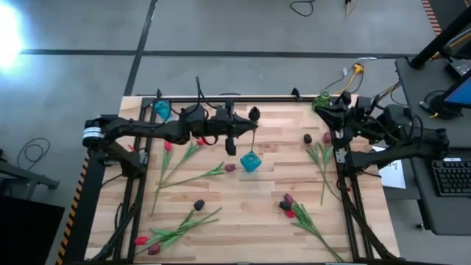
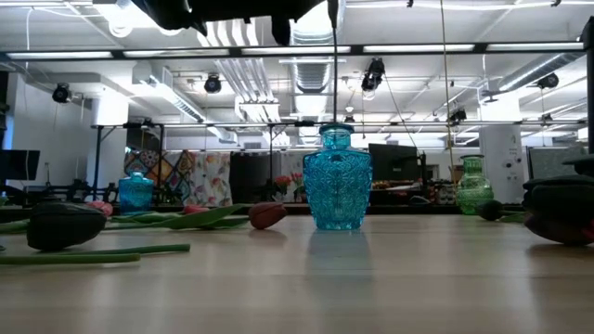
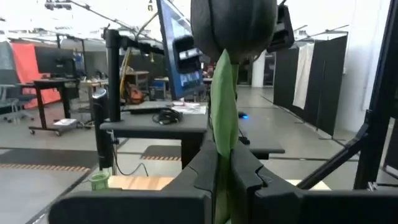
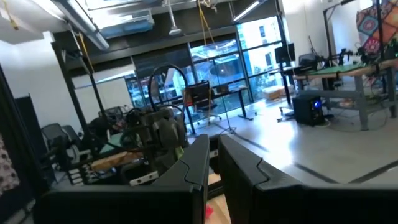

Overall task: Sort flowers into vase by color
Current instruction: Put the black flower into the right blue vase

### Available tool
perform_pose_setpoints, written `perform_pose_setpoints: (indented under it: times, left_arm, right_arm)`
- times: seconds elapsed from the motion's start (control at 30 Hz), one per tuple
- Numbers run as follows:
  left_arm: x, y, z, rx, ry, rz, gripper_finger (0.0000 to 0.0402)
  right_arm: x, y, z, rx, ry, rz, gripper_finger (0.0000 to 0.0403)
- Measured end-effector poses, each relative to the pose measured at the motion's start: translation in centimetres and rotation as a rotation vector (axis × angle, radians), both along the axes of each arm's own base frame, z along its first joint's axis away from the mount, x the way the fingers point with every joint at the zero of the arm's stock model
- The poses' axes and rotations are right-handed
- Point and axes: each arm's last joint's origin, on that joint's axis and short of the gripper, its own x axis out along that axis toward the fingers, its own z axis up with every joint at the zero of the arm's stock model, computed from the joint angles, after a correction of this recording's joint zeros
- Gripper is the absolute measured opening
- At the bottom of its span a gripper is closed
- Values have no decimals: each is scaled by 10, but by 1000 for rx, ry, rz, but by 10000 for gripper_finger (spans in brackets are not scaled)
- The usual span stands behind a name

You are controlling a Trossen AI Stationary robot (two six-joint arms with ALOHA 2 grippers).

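While clamped, left pincer (image 3: 224, 180) (black tulip (image 3: 233, 28))

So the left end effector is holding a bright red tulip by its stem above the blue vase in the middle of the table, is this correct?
Not quite: the tulip is dark, nearly black, not bright red. The left wrist view shows its dark head above the green stem clamped in the left end effector. The rest holds: in the high view it hangs over the blue vase in the middle of the table.

A wooden table (image 1: 257, 195) carries scattered tulips (image 1: 184, 180) and seemingly three vases (image 1: 251, 162).
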Motion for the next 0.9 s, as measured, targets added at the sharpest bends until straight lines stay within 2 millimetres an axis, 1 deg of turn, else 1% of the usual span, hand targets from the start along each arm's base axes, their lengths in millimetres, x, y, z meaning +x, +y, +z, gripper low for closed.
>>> perform_pose_setpoints:
  times: [0.2,0.33,0.43,0.53,0.6,0.73,0.83,0.9]
  left_arm:
    - [6,-11,-7,0,17,-32,0]
    - [8,-14,-12,-16,66,-37,13]
    - [8,-14,-17,-8,122,-10,30]
    - [8,-14,-23,11,182,2,45]
    - [8,-14,-26,4,212,2,56]
    - [7,-17,-25,-25,246,-7,84]
    - [7,-17,-28,-34,326,-8,112]
    - [7,-17,-27,-40,388,-8,131]
  right_arm:
    - [-3,0,3,-3,-12,-1,28]
    - [2,0,-3,125,-24,26,28]
    - [13,2,-13,189,9,82,28]
    - [29,4,-24,202,76,135,28]
    - [36,4,-29,201,106,157,28]
    - [51,4,-37,242,152,151,33]
    - [64,4,-45,312,184,143,48]
    - [71,3,-53,330,235,96,64]
